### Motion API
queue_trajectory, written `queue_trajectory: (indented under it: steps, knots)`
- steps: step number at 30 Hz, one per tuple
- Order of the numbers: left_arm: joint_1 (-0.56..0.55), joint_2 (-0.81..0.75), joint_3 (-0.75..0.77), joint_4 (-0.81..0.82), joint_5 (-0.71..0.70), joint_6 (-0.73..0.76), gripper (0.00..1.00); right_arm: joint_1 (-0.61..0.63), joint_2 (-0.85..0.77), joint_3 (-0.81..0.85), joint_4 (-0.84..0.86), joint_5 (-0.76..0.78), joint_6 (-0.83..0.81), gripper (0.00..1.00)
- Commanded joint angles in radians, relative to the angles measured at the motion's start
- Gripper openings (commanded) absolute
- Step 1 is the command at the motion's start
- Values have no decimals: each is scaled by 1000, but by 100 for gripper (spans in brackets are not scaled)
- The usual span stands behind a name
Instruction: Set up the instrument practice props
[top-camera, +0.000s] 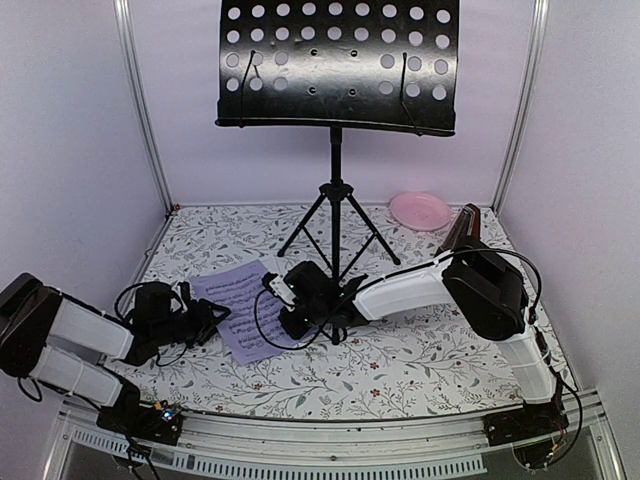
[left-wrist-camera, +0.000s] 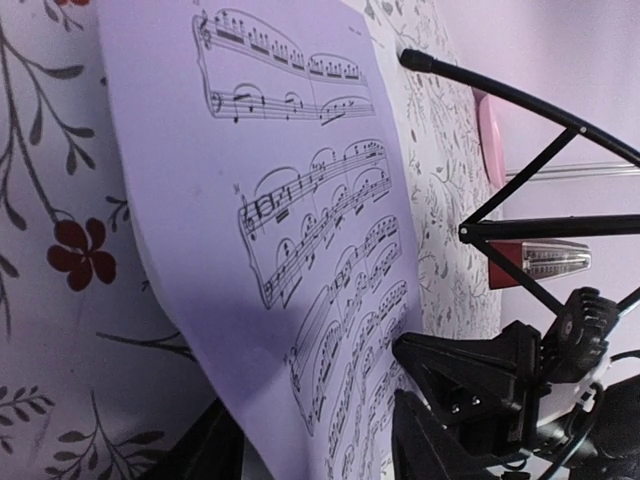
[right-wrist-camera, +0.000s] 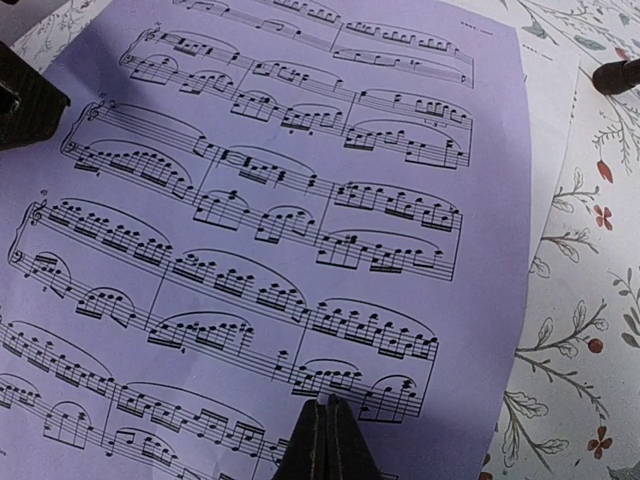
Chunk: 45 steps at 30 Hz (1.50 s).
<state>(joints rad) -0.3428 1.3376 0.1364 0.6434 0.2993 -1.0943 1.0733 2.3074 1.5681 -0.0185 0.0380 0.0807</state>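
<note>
Right claw (right-wrist-camera: 325, 410) fully closed, tips on sheet-music page (right-wrist-camera: 300, 200)

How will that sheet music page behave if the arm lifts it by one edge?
Probably floppy: the sheet music page curves upward near the camera in the left wrist view. Likely very light, being one thin sheet, so it may slide on the tablecloth when nudged. A second page peeks out beneath and might drag along.

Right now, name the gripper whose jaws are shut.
The right gripper: its fingers meet over the sheet music. The left gripper's fingers stand apart, with the sheet between them.
</note>
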Motion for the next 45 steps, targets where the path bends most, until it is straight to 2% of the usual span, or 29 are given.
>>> queue_trajectory:
  steps: [1, 5, 8, 21, 28, 32, 33, 34, 36, 39, 42, 45]
  knots:
    - [11, -97, 31, -121, -38, 43, 49, 5, 32, 18, -11, -14, -9, 3]
    - [10, -200, 50, -261, -80, 76, 48, 5, 32, 18, -11, -16, -5, 2]
    - [11, -220, 60, -278, -92, 99, 48, 5, 32, 15, -11, -18, -3, 2]
    - [11, 1, 63, -73, -31, 90, 47, 4, 1, -14, 18, -40, 1, 2]
    - [13, 80, 138, -102, -25, 156, 22, 5, -43, -31, 38, -82, -1, 5]
    - [11, 38, 172, -192, -26, 247, 4, 1, -151, -86, 75, -117, 9, 18]
    - [11, 6, 181, -224, -29, 276, 1, -4, -184, -105, 90, -133, 13, 26]
    - [11, -16, 189, -252, -32, 311, 0, -10, -222, -124, 104, -156, 19, 29]
    - [11, -99, 213, -329, -42, 384, 0, -24, -295, -163, 133, -204, 37, 45]
    - [12, -247, 231, -414, -19, 493, 0, -62, -408, -242, 207, -328, 82, 64]
    - [13, -411, 238, -479, 19, 568, 0, -125, -510, -340, 299, -455, 148, 78]
    - [14, -549, 253, -522, 120, 629, 0, -182, -594, -444, 371, -560, 226, 87]
